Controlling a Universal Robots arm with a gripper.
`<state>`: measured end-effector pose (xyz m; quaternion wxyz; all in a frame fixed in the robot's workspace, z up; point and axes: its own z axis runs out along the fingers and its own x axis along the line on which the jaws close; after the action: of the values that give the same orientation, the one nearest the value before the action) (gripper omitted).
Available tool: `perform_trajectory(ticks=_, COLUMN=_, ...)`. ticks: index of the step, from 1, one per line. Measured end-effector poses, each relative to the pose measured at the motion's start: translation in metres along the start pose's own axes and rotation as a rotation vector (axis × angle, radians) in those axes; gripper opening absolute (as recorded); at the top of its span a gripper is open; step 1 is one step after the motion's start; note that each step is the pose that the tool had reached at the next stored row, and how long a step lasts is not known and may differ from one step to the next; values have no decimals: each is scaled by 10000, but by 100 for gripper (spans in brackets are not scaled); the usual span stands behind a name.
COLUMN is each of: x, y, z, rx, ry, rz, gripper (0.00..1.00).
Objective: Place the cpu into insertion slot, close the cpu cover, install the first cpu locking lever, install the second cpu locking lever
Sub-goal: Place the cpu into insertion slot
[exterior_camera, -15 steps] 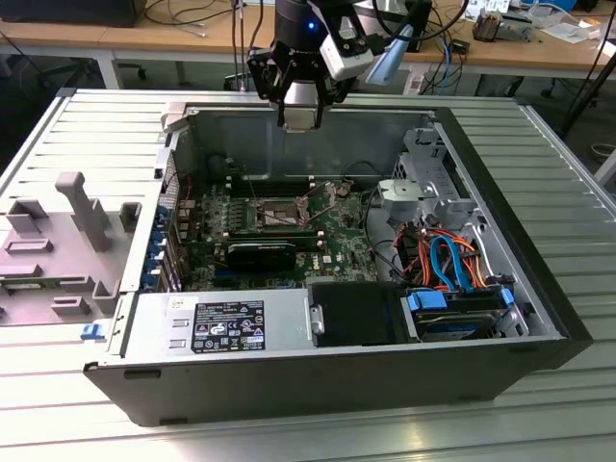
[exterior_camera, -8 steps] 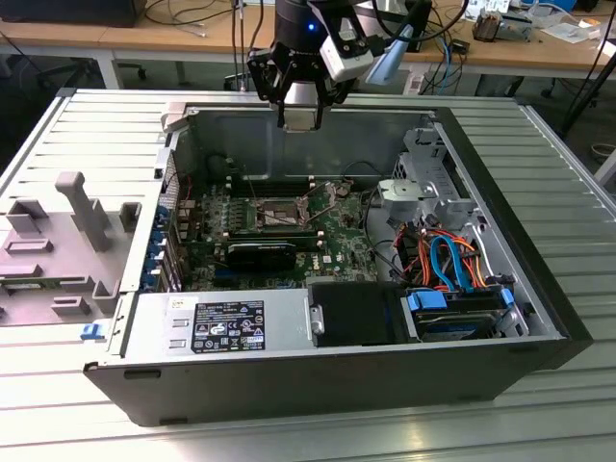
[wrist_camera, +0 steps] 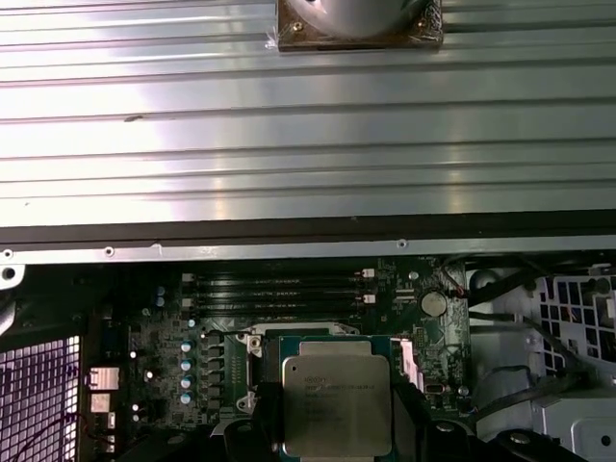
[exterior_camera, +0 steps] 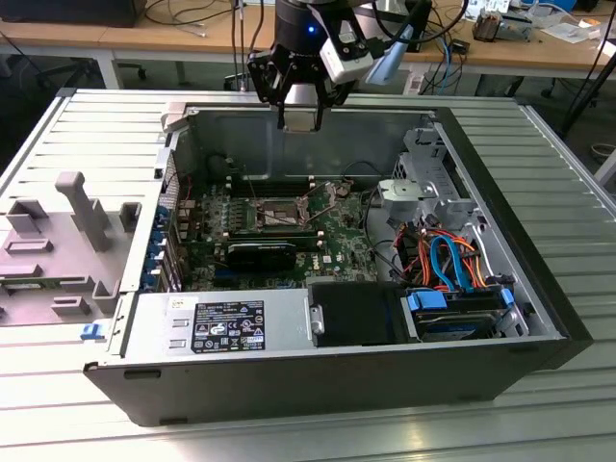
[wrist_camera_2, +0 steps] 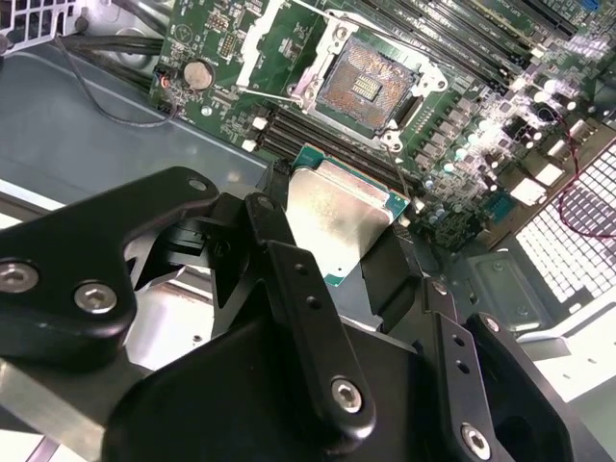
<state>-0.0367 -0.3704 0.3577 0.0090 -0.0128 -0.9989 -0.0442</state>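
My gripper [exterior_camera: 301,115] hangs over the far wall of the open computer case, shut on the cpu [exterior_camera: 303,108]. In both wrist views the cpu [wrist_camera_2: 342,217] [wrist_camera: 337,404] is a flat silver-grey square on a green backing, pinched at two opposite edges by black fingers [wrist_camera_2: 279,241]. Well below it on the motherboard [exterior_camera: 327,241] the insertion slot [wrist_camera_2: 366,87] [exterior_camera: 279,214] lies bare, its contact field showing. The cpu cover [wrist_camera_2: 252,38] stands swung open beside the slot. Thin wire levers [wrist_camera_2: 279,94] lie loose alongside.
Inside the case are a labelled power supply [exterior_camera: 217,327], a drive bay with blue and orange cables [exterior_camera: 452,279], a black card [exterior_camera: 265,255] and memory slots [wrist_camera_2: 462,38]. A grey fixture [exterior_camera: 67,231] stands on the ribbed table at the exterior view's left.
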Motion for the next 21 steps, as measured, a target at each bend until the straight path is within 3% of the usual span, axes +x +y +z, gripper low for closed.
perform_trajectory(ticks=21, x=-1, y=-20, z=33, rx=0, ry=0, rz=0, gripper=54)
